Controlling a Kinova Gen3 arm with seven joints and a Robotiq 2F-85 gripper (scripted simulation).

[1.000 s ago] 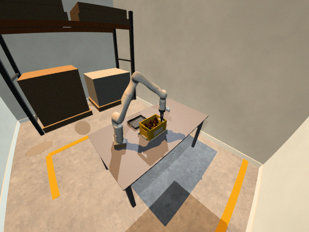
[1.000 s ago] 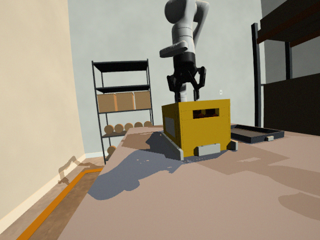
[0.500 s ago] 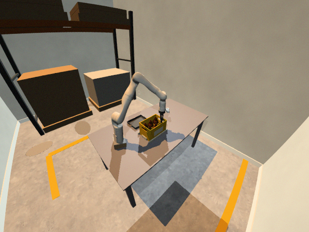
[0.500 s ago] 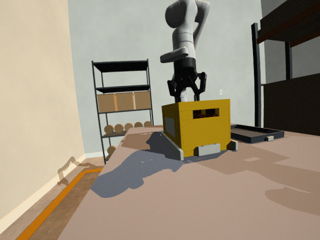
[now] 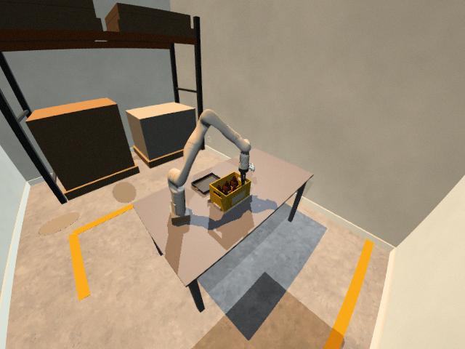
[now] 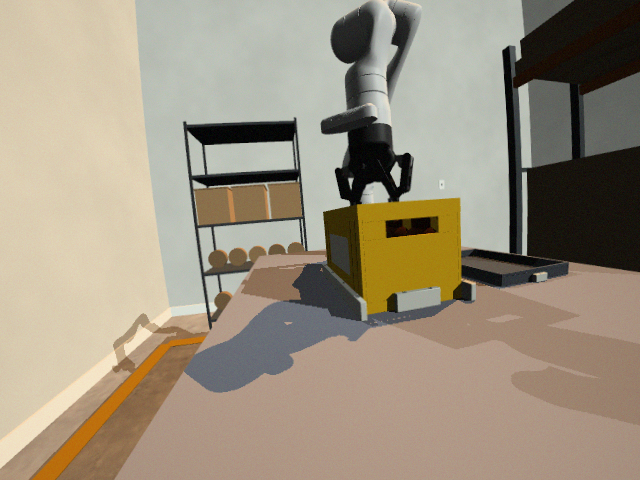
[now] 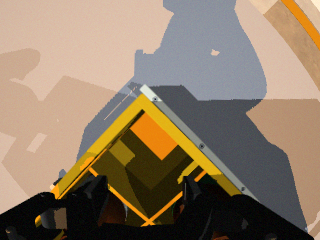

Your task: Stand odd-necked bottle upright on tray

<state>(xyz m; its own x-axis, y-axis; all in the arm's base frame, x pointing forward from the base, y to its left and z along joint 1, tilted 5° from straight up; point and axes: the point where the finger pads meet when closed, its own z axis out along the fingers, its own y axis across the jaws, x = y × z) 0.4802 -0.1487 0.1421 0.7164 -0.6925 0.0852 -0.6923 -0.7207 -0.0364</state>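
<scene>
The yellow crate [image 5: 229, 191] stands mid-table, with grey blocks at its base. Brown bottles [image 5: 229, 185] stand inside it; their necks are too small to compare. In the exterior view the crate [image 6: 398, 253] hides them except for brown patches through its handle slot [image 6: 412, 226]. My gripper [image 6: 373, 198] points straight down over the crate's far right corner, fingers open, tips at the rim. In the wrist view the fingers straddle a crate cell [image 7: 150, 160] with nothing between them. The dark tray [image 5: 205, 182] lies empty beside the crate, towards my arm's base.
The tray [image 6: 509, 266] has low raised edges. Grey blocks [image 6: 416, 298] sit against the crate's foot. A wide stretch of table lies behind the crate on the wall side. Shelves and boxes stand off the table.
</scene>
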